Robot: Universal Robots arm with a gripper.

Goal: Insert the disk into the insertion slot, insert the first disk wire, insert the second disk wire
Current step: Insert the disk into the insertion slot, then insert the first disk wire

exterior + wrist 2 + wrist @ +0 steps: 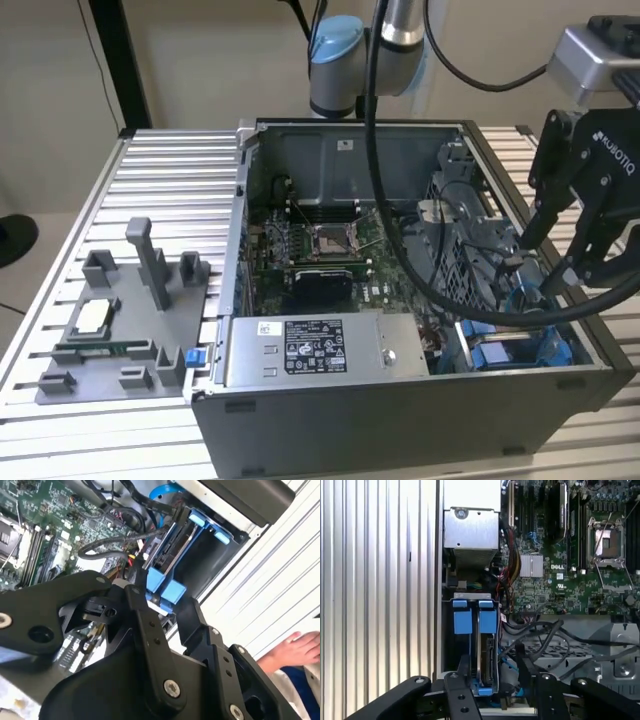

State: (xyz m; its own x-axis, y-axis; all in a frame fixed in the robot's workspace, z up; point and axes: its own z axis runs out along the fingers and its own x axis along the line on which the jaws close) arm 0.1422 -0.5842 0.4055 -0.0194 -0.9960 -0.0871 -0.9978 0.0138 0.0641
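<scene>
At the exterior view's right, the end effector (542, 265) hangs over the insertion slot (500, 350) beside the case wall (450, 400), which a sideways move would likely strike. In the second wrist view, its fingers (141, 607) stand wide apart astride the disk (170, 555), on edge in the slot; black cables (115, 542) just beside could snag. In the first wrist view, free room lies along the blue rails (462, 620), clear of those cables.

Blue plastic-framed disk (487, 657), ribbed metal table (380, 580).

exterior view looks down on open case (400, 420); both wrist views close, apparently sharing insertion slot (462, 620) (218, 532).
</scene>
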